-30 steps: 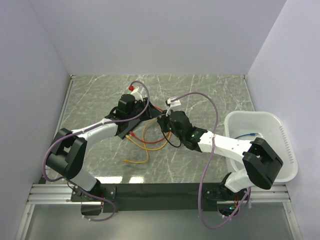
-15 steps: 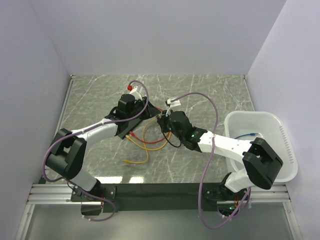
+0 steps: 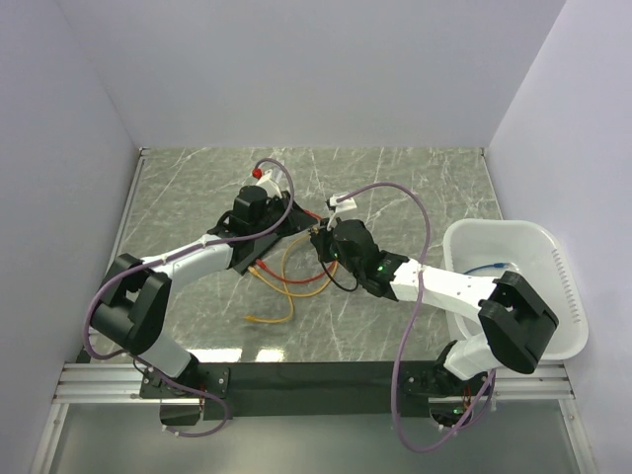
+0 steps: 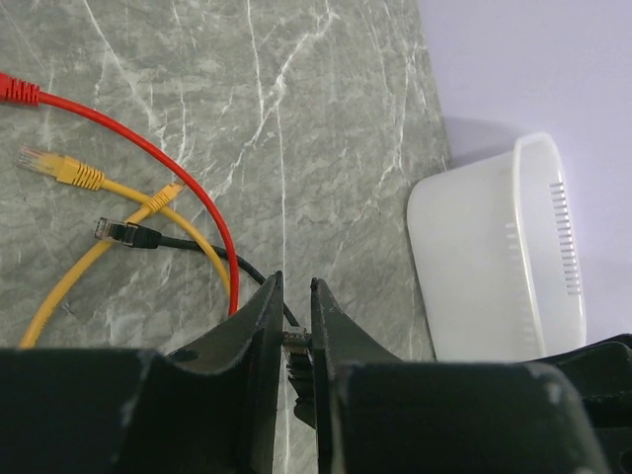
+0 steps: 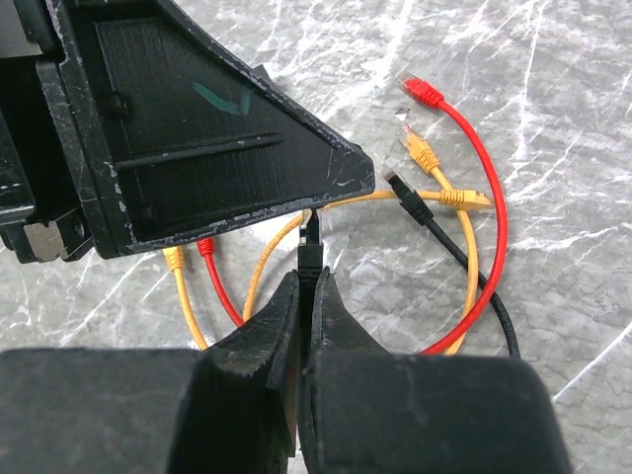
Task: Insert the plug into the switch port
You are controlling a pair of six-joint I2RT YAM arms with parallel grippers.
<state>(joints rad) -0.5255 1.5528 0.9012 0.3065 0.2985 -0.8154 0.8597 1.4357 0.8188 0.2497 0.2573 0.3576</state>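
Observation:
My left gripper [image 3: 283, 218] is nearly shut on the tip of a black plug [image 3: 244, 257], well above the table. In the right wrist view the broad side of the left gripper's finger [image 5: 207, 128] covers part of the table. A yellow plug [image 5: 174, 260] and a red plug [image 5: 204, 247] lie on the table beneath the finger. My right gripper [image 5: 306, 278] is shut on the same black plug [image 5: 310, 247]. The plug's tip is between the left gripper's fingers. In the left wrist view the left gripper [image 4: 294, 286] stands nearly closed, with the plug's end [image 4: 295, 339] showing in the slit.
Loose cable ends lie on the marble table: red [image 5: 425, 91], yellow [image 5: 421, 150] and black [image 5: 405, 194]. Yellow and red cable loops [image 3: 286, 286] trail toward the front. A white bin [image 3: 513, 286] stands at the right edge.

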